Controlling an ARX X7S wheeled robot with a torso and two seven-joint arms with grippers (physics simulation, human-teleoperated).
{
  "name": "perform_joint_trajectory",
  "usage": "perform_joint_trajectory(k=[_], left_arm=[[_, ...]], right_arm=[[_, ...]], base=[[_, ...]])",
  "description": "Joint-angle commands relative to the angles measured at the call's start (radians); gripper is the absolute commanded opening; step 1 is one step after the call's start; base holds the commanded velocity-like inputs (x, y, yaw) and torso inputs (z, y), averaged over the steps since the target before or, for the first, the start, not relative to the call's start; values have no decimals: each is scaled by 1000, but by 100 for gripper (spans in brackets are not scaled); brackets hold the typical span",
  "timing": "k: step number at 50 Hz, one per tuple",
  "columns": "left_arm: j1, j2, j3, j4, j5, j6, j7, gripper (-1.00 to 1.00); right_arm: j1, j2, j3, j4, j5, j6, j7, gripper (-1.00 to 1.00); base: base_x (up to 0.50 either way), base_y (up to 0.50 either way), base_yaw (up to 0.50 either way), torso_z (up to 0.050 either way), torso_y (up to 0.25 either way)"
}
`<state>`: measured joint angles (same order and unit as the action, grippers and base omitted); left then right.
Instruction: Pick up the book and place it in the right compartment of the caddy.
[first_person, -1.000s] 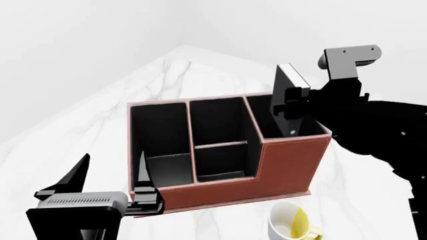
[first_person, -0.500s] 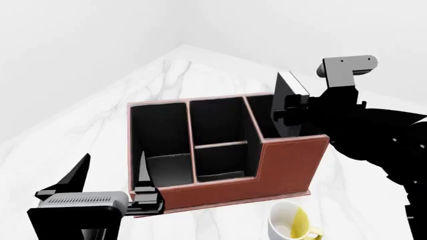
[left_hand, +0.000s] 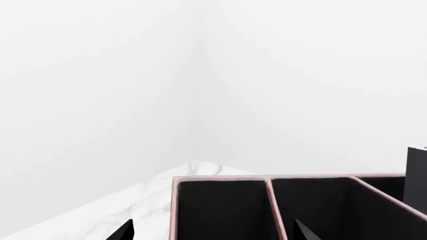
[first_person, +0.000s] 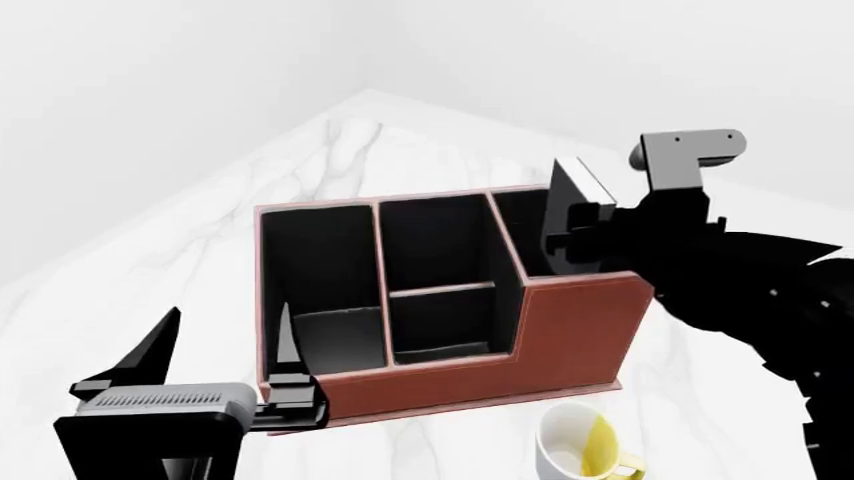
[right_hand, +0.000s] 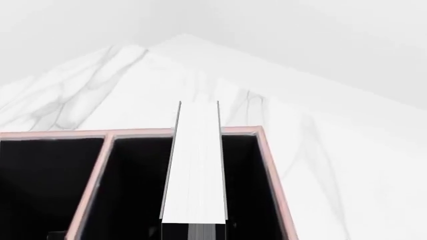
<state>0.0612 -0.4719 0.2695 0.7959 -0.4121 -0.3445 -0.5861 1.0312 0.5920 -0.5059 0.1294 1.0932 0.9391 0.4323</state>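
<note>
Now the small black hardcover book (first_person: 571, 180) with white page edges stands tilted in the mouth of the right compartment (first_person: 534, 235), the tallest, square-mouthed end section with black inside and red-brown walls. Its lower part is inside the section while its upper corner rises above the pale rim. In the right wrist view the book's (right_hand: 195, 165) white page edge runs as a long strip down the middle of that compartment's (right_hand: 253, 200) opening, clear of both side walls.

The black right gripper (first_person: 577, 228) is closed on the book, its fingers clamped against the covers just above the rim, with the dark arm reaching in from the side and a grey camera block above it.

The reddish-brown leather-look caddy (first_person: 561, 335) with black interior and stepped front sits on the white marble-patterned table (first_person: 200, 240). Its divided middle section and long low end section hold nothing that can be seen.

The black left gripper (first_person: 220, 350) hovers near the caddy's low end, its two pointed fingers spread wide apart with nothing between them; one fingertip shows in front of the low corner. In the left wrist view the caddy's (left_hand: 267, 179) rim lies just ahead.

A white mug (first_person: 583, 450) with a yellow inside lies on its side on the table in front of the caddy's tall end, apart from it.
</note>
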Motion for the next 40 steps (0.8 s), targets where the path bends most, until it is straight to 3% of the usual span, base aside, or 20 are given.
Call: perform_joint_trajectory(k=[1, 30, 31, 40], left_arm=[[-1, -2, 2, -1, -1, 1, -2, 100], [-3, -7, 9, -1, 1, 4, -10, 100], [-3, -7, 9, -1, 1, 4, -10, 100], [-2, -9, 9, 1, -2, 6, -12, 100]], right_arm=[[-8, 2, 18, -13, -37, -11, -5, -100], [-27, 2, 14, 12, -42, -37, -32, -100], [-26, 2, 15, 14, -38, -35, -34, 100], [-33, 4, 15, 8, -39, -41, -31, 100]], base=[[0, 0, 0, 0, 0], [0, 0, 0, 0, 2], [0, 0, 0, 0, 0], [0, 0, 0, 0, 0]])
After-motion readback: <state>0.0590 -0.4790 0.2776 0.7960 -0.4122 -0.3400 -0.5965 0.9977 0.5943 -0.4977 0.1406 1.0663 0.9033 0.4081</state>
